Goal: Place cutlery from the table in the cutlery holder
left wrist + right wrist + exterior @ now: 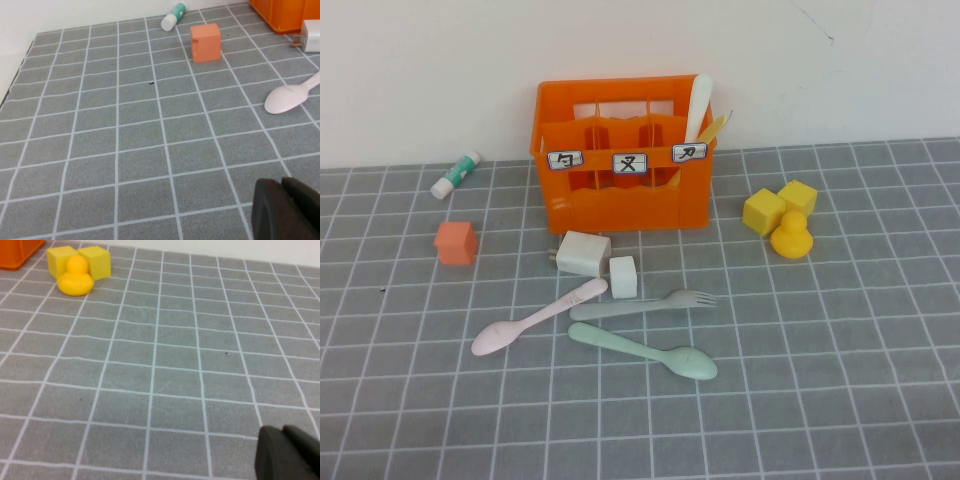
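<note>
The orange cutlery holder stands at the back middle of the table, with a white utensil in its right compartment. In front of it lie a pale pink spoon, a grey-green fork and a mint-green spoon. Neither arm shows in the high view. My left gripper is shut and empty, low over bare table; the pink spoon's bowl lies ahead of it. My right gripper is shut and empty over bare table, far from the cutlery.
A white charger block and a white cube sit between holder and cutlery. An orange cube and a green-capped tube are at the left. Two yellow cubes and a yellow duck are at the right.
</note>
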You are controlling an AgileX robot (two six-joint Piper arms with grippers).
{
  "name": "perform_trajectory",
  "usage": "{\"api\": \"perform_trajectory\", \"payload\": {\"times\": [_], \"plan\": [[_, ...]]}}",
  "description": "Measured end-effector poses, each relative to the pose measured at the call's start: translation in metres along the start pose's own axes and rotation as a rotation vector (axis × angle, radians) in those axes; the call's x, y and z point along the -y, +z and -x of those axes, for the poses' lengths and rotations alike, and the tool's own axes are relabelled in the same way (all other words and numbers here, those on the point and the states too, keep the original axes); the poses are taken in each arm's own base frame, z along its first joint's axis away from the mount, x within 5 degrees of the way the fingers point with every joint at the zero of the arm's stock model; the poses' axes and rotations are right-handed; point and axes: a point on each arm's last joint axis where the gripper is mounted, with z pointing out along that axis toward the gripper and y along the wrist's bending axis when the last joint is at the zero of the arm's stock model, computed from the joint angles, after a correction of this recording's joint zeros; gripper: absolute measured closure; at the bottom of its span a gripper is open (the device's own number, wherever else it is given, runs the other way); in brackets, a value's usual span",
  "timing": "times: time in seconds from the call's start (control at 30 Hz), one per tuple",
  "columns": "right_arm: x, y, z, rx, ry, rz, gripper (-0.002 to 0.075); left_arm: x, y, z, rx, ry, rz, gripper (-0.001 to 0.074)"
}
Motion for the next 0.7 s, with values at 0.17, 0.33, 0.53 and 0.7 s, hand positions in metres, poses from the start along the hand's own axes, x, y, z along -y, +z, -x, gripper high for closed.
{"api": "perform_trajectory", "payload": {"times": [0.17, 0.33, 0.53, 0.7], "plan": [[0.000, 0.000, 0.000, 0.000, 0.000, 0.000, 0.0729, 0.000, 0.000, 0.000, 0.000, 0.003, 0.000, 0.0736], [0.000, 0.000, 0.000, 0.000, 0.000, 0.000, 0.0729, 0.000, 0.000, 0.001, 0.007, -0.010, -0.003, 0.0736], [0.000, 0.000, 0.000, 0.000, 0.000, 0.000, 0.0729, 0.003, 0.000, 0.006, 0.070, -0.131, -0.032, 0.0736], [0.000, 0.000, 0.000, 0.000, 0.000, 0.000, 0.0729, 0.002, -0.002, 0.020, 0.225, -0.489, -0.077, 0.0736]]}}
